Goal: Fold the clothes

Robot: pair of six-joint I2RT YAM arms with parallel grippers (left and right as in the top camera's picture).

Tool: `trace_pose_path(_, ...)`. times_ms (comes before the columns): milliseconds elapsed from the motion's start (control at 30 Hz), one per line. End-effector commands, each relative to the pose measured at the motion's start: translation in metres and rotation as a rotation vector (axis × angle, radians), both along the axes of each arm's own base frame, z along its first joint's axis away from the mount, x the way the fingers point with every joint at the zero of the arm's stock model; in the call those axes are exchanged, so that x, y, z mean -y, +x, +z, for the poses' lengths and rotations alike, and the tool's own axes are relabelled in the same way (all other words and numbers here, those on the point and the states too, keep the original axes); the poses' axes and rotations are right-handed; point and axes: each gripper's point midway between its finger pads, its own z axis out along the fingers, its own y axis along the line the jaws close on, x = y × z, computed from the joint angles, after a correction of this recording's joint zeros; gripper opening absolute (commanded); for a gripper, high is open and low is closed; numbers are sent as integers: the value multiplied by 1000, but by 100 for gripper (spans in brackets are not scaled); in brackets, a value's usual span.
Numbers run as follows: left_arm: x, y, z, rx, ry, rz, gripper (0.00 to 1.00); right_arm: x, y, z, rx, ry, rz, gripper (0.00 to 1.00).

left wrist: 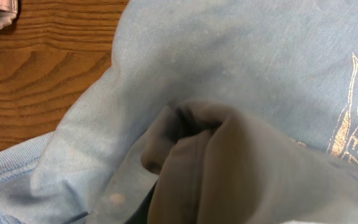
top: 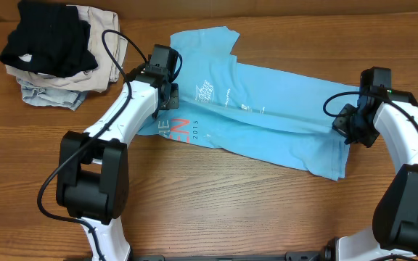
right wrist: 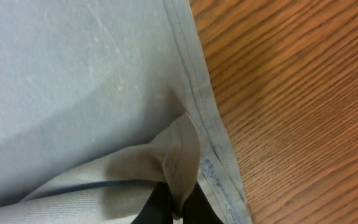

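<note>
We see the T-shirt [top: 267, 119] lying across the middle of the table [top: 216, 196]. It runs long left to right, with its collar end at the left and its hem end at the right. A crease runs along its length, so we judge one lengthwise fold is already in and the cross fold not yet made. The chest print [top: 206, 91] and the pink and white lettering [top: 183, 130] face up.

Each arm sits at one end of the shirt. We read that as starting to let go of both ends so the cloth lies flat for the next fold.

The left gripper [top: 169, 85] is down on the shoulder edge beside the print. In its wrist view, a bunched, shadowed fold of blue cloth covers the fingers. We cannot tell if they are parted or pinching, only that cloth is heaped over them.

The right gripper [top: 348, 125] is at the hem corner. In its wrist view, the black fingertips [right wrist: 157, 208] are closed together on a small raised fold of the stitched hem, right at the shirt's edge, with bare wood beside it. That grip looks firm but shallow, so we judge it could slip if pulled hard.

A stack sits well apart at the far left corner, a black garment [top: 49, 40] on a beige one [top: 104, 43]. Neither arm is touching it.
</note>
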Motion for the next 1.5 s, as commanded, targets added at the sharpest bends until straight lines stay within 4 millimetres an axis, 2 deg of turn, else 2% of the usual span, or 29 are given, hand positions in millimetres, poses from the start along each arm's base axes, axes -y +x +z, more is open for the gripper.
trace_pose_path(0,-6,0,-4,-7,27,0,18,1,-3,-1,-10,-3,-2,4)
trace_pose_path(33,-6,0,-4,-7,27,0,22,1,-4,-1,-12,-3,-2,6)
trace_pose_path(67,-6,0,-4,-6,27,0,31,1,-4,-2,-15,-2,-2,18)
trace_pose_path(167,-6,0,-4,-7,29,-7,69,1,-7,-2,-26,-1,2,40)
trace_pose_path(233,-6,-1,-4,-16,44,-41,94,0,-8,-2,-31,1,2,42)
trace_pose_path(267,-6,-2,-4,-23,52,-57,100,1,-8,-2,-29,0,2,43)
trace_pose_path(367,-8,-6,6,-60,67,-77,100,-1,-3,3,-13,13,6,43)
trace_pose_path(467,-2,-6,36,-95,45,-130,100,-11,8,25,24,65,64,47)
trace_pose_path(567,12,-3,85,-92,-7,-225,100,-23,21,64,77,124,150,53)
trace_pose_path(633,25,4,134,-30,-64,-281,100,-31,28,99,116,156,227,57)
trace_pose_path(767,75,17,224,190,-261,-516,100,-32,36,160,196,131,300,62)
trace_pose_path(800,82,22,243,253,-290,-541,100,-32,37,171,216,121,313,62)
trace_pose_path(867,86,34,265,345,-297,-552,100,-30,41,192,261,98,323,63)
trace_pose_path(900,88,42,270,380,-298,-552,100,-30,43,200,282,88,335,63)
trace_pose_path(1000,92,66,262,422,-290,-549,100,-29,48,210,316,71,348,63)
trace_pose_path(1033,92,83,246,426,-270,-536,100,-28,50,210,319,70,349,63)
trace_pose_path(1133,91,119,208,429,-223,-501,100,-28,52,208,318,71,349,64)
trace_pose_path(1200,88,143,176,426,-186,-474,100,-29,53,207,317,72,352,65)
trace_pose_path(1333,84,175,120,415,-150,-441,100,-29,51,206,312,74,351,67)
trace_pose_path(1467,81,194,85,422,-150,-419,100,-30,48,205,295,74,369,68)
